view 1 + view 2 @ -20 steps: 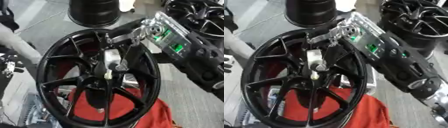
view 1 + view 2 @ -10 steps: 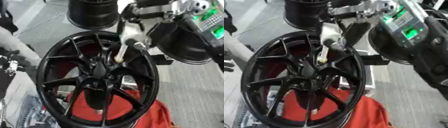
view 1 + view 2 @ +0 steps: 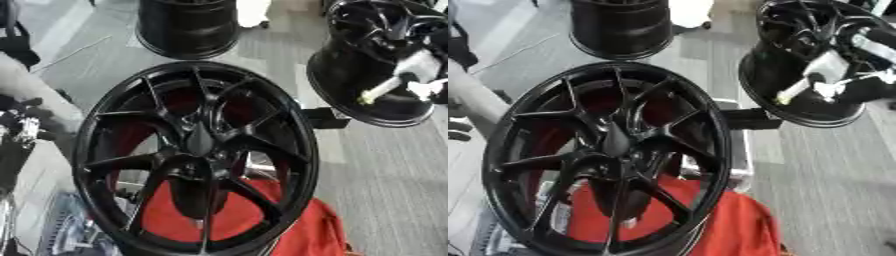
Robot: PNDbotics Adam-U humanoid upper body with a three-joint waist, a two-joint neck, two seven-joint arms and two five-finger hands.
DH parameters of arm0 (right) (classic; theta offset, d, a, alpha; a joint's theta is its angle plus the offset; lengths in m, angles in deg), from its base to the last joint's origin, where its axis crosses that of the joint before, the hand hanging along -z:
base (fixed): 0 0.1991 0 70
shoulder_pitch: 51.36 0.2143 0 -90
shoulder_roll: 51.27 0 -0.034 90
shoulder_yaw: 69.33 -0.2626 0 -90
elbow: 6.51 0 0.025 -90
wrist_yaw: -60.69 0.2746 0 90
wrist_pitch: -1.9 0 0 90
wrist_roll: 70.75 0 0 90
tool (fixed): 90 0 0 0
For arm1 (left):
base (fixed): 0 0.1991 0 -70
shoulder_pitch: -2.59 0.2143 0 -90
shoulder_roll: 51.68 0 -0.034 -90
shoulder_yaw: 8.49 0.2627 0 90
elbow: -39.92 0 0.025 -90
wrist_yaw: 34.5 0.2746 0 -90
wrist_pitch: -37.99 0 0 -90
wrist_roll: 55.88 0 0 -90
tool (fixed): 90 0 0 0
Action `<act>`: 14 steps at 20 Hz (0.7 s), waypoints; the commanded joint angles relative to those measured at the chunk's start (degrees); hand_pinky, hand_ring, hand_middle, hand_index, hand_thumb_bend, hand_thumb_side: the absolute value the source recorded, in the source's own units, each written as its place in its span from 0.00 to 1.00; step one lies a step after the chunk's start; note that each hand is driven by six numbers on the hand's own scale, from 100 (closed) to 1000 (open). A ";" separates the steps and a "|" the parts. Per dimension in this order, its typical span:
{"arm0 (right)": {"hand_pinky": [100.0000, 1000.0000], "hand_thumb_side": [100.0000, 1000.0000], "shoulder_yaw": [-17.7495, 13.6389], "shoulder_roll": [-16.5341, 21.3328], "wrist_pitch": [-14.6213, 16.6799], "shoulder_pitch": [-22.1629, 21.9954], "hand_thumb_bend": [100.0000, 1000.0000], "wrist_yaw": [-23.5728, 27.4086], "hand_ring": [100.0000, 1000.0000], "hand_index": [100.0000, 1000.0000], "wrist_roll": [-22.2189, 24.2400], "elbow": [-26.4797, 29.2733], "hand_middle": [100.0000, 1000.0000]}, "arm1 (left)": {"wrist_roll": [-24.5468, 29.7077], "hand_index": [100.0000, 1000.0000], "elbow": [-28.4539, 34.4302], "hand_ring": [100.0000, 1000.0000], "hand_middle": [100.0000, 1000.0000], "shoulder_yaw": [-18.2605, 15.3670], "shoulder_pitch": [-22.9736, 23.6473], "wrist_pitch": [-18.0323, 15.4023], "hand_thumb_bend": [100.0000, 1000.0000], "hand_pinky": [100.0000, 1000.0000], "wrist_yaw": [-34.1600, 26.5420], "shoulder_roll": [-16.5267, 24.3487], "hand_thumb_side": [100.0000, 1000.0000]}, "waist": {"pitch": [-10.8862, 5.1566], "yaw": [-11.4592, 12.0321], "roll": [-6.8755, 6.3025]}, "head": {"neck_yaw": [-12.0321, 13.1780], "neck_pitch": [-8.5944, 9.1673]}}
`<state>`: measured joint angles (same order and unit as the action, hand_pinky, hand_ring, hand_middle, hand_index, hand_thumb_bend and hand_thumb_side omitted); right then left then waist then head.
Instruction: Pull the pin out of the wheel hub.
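right hand point(image 3: 842, 75) at upper right, fingers pinched round the slim white pin with yellowish tip point(image 3: 792, 93), held well apart from the black multi-spoke alloy wheel hub point(image 3: 610, 142); pin judged extracted. left hand partly visible at far left.

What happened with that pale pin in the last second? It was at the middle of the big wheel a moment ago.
The right hand has pulled the pin out of the wheel hub and carried it up and away to the right; it now holds the pin in front of another black wheel behind. The hub is left bare. The big wheel stays put over the red cloth. The left hand is partly in sight at the far left.
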<state>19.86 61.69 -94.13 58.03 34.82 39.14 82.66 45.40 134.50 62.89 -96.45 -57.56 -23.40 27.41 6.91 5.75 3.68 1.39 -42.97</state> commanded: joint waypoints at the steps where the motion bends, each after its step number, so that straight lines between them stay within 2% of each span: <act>1: 0.86 0.31 -6.14 -2.04 -3.57 -4.38 0.04 -2.33 0.83 0.89 -6.19 -4.31 0.83 | -0.49 0.83 1.10 0.57 0.60 -0.62 -0.52 -0.07 0.00 0.53 -0.08 1.23 0.70 | -0.48 -0.24 -0.32 | 0.42 0.79; 3: 0.96 0.36 -8.56 -4.46 -5.83 -7.46 0.05 -3.17 0.90 0.92 -10.12 -6.53 0.89 | -0.58 0.83 1.09 0.57 0.61 -0.69 -0.44 -0.08 0.00 0.53 -0.06 1.20 0.70 | -0.52 -0.50 -0.45 | 0.59 0.70; 5: 0.95 0.40 -10.44 -6.92 -7.34 -9.32 0.05 -2.52 0.90 0.92 -15.61 -7.31 0.90 | -0.66 0.83 1.06 0.57 0.61 -0.74 -0.35 -0.07 0.00 0.53 -0.08 1.16 0.70 | -0.68 -0.74 -0.54 | 0.58 0.57; 8: 0.91 0.41 -11.68 -10.17 -7.40 -10.32 0.04 0.46 0.87 0.90 -25.43 -6.18 0.87 | -0.61 0.83 0.99 0.57 0.61 -0.67 -0.26 -0.03 0.00 0.53 -0.19 1.02 0.70 | -0.98 -0.91 -0.71 | 0.45 0.48; 11: 0.85 0.38 -10.68 -12.17 -5.91 -10.23 0.01 3.96 0.83 0.89 -33.58 -4.22 0.84 | -0.56 0.83 1.00 0.57 0.61 -0.59 -0.19 -0.08 0.00 0.53 -0.33 0.92 0.70 | -1.12 -0.76 -0.95 | 0.34 0.40; 14: 0.82 0.36 -9.29 -13.63 -4.55 -9.37 0.00 5.86 0.81 0.88 -37.61 -1.73 0.82 | -0.54 0.83 1.00 0.57 0.61 -0.53 -0.06 -0.15 0.00 0.53 -0.46 0.78 0.70 | -1.21 -0.51 -1.24 | 0.22 0.17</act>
<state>10.49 47.21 -99.17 47.86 39.59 3.52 78.85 45.05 134.50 62.56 -96.14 -57.56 -23.68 27.35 6.37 5.25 2.51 1.75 -42.78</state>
